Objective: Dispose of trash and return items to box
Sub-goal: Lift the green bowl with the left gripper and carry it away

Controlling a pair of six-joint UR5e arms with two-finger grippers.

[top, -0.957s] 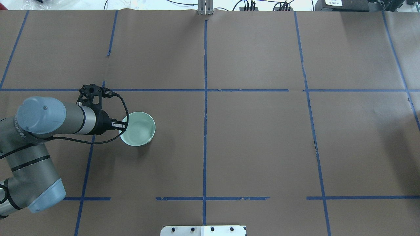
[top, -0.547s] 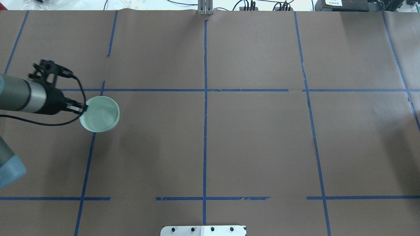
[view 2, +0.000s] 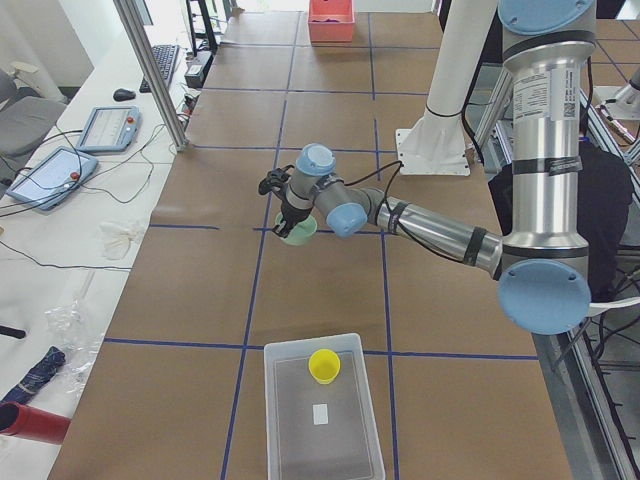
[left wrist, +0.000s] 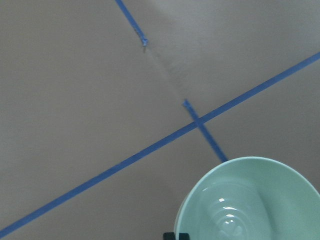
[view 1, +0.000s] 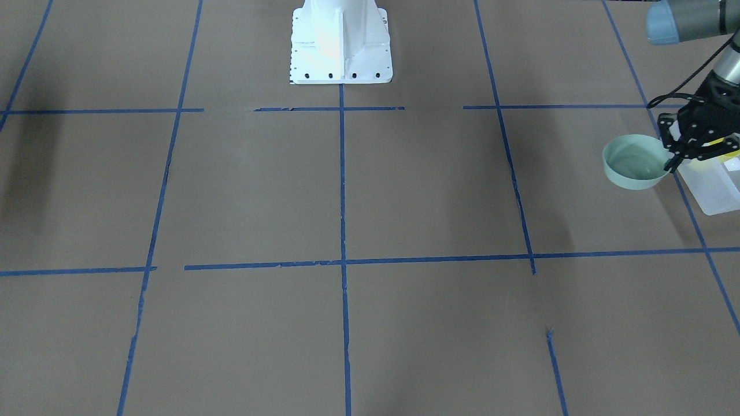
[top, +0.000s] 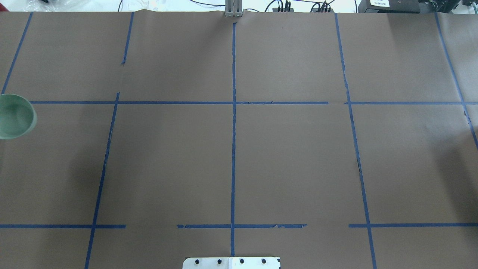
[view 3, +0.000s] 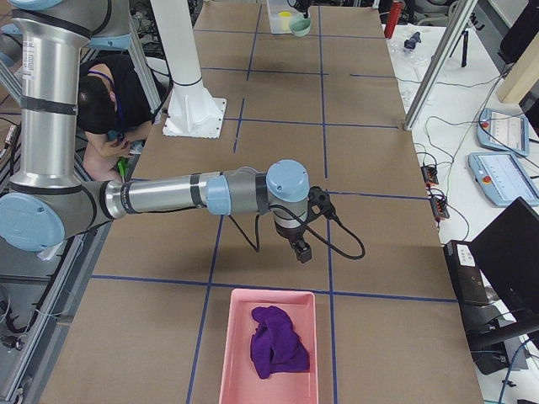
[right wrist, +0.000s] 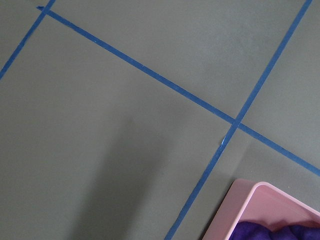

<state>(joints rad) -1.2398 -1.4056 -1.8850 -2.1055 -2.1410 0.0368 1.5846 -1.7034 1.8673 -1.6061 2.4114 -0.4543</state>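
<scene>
Left pincer [view 1: 675, 160]: closed on the rim of the mint-green bowl [view 1: 633, 162], gripping it from the side and holding it upright, mouth up, clear of the bench [top: 291, 160].
Bowl: hangs off to one side of the left pincer; the left wrist view looks down into it, with brown paper and blue tape lines [top: 233, 149] beneath.
Frosted box [view 2: 322, 420]: on the bench, out past the left pincer toward the bench's left end. In the left side view it lies apart from the bowl, which is not over it.
Yellow cup [view 2: 323, 366]: upright inside the box, at the end nearer the left pincer.
Right pincer [view 3: 301, 250]: hovers high over the bench at the far end from the left pincer, pointing down. Whether it is wide or narrow, I cannot tell.
Pink tray [view 3: 233, 364]: just beside the right pincer, with a crumpled purple cloth [view 3: 278, 341] lying in it.
</scene>
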